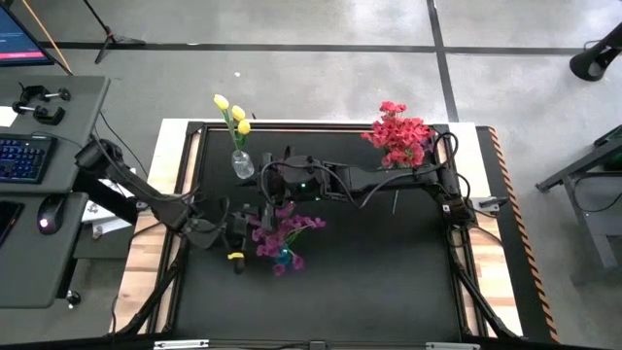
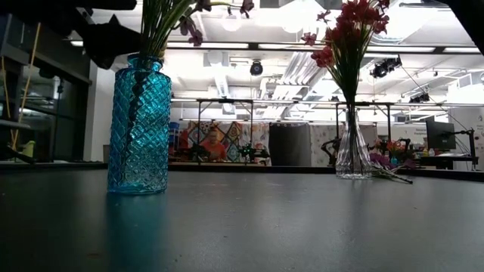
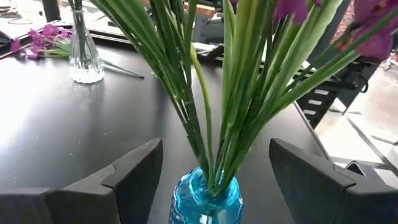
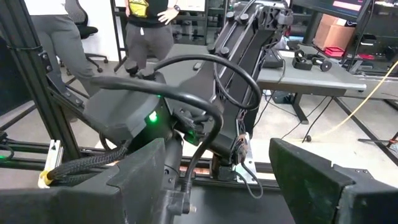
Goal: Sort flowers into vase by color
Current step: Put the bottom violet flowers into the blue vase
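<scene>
High view shows three bunches of flowers standing on the black table: the purple flowers sit in a blue vase near the middle-left, the yellow flowers stand in a small clear vase toward the far left edge, and the red flowers rise from a clear vase at the far right. A few more purple blooms lie loose on the table just beside that red bunch's vase, seen in the low view. The left gripper is at the purple bunch; in the left wrist view its two dark fingers stand wide apart on either side of the green stems, not touching them, with the blue vase's mouth between and just below them. The right gripper reaches across the table from the right, hanging between the yellow and purple bunches, its jaws also spread wide and holding nothing. Beyond the table, the right wrist view catches a person standing in the room. No brand, label or writing can be read on the vases, the arms or the table.
</scene>
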